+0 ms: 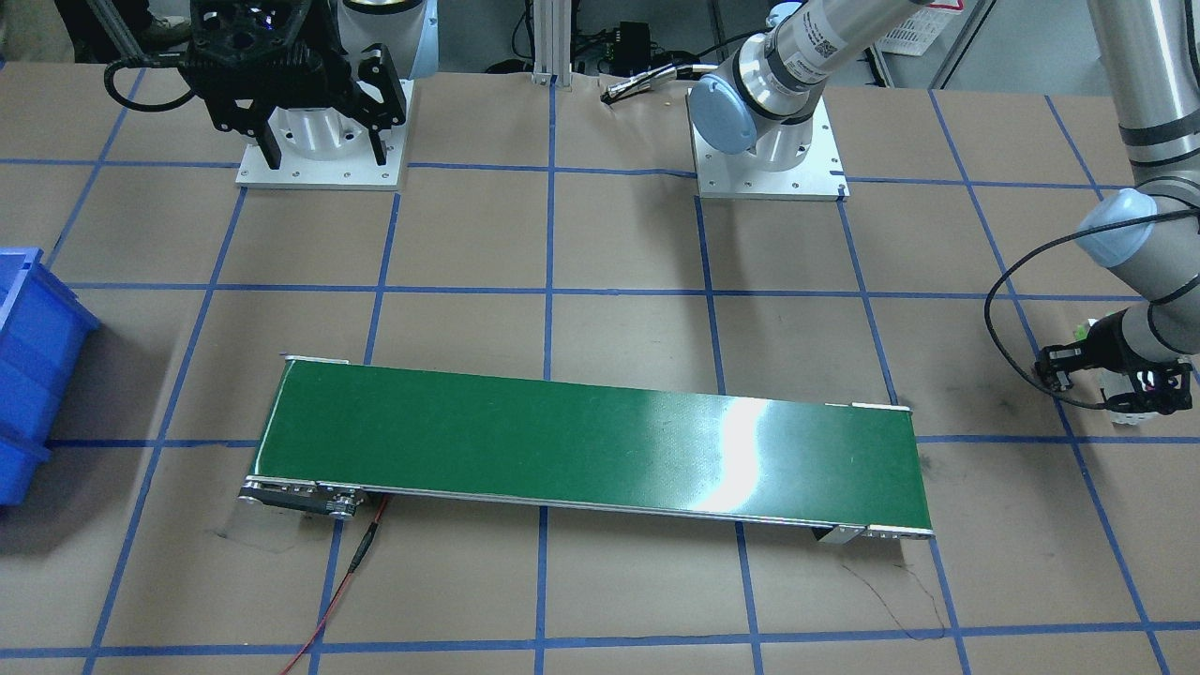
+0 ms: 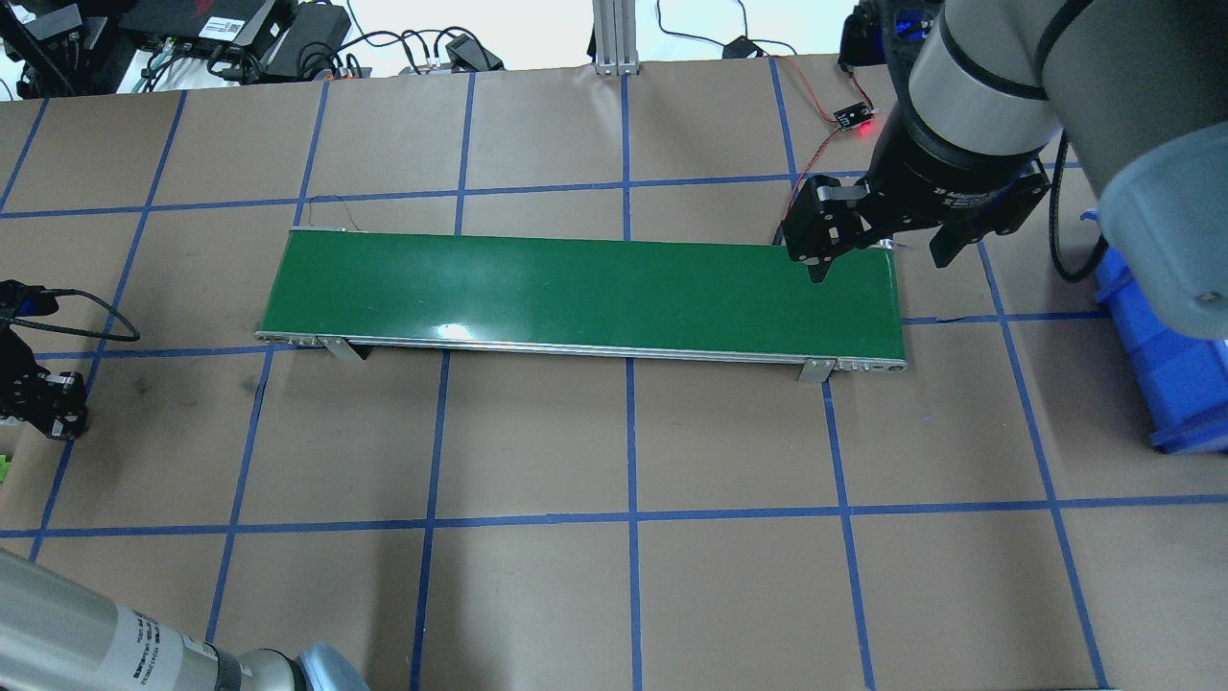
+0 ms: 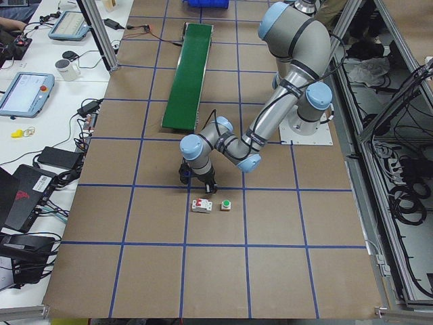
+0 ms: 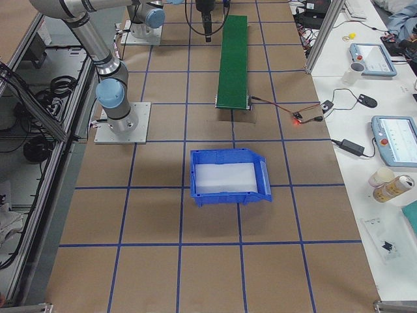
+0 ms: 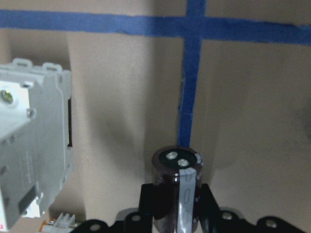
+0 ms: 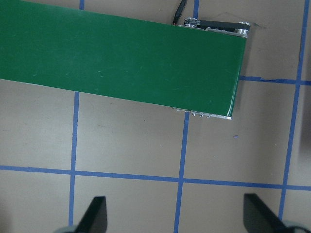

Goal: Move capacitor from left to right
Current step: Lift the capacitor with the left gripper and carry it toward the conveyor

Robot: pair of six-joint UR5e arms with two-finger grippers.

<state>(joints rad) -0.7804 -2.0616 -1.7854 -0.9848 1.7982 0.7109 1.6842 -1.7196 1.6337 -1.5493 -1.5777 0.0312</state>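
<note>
The capacitor (image 5: 177, 167) is a dark cylinder with a silvery stripe and two metal terminals on its end. It shows only in the left wrist view, between the fingers of my left gripper (image 5: 176, 196), which is closing on it. The left gripper (image 3: 201, 179) is low over the table at its left end, beside the white circuit breaker (image 5: 34, 145). It also shows in the overhead view (image 2: 43, 403) at the left edge. My right gripper (image 2: 873, 251) is open and empty, above the right end of the green conveyor belt (image 2: 585, 288).
The white breaker with red switches (image 3: 201, 205) and the green-capped push button (image 3: 226, 204) lie just past the left gripper. A blue bin (image 2: 1170, 374) stands at the table's right end. A red wire (image 1: 347, 581) runs from the belt's end.
</note>
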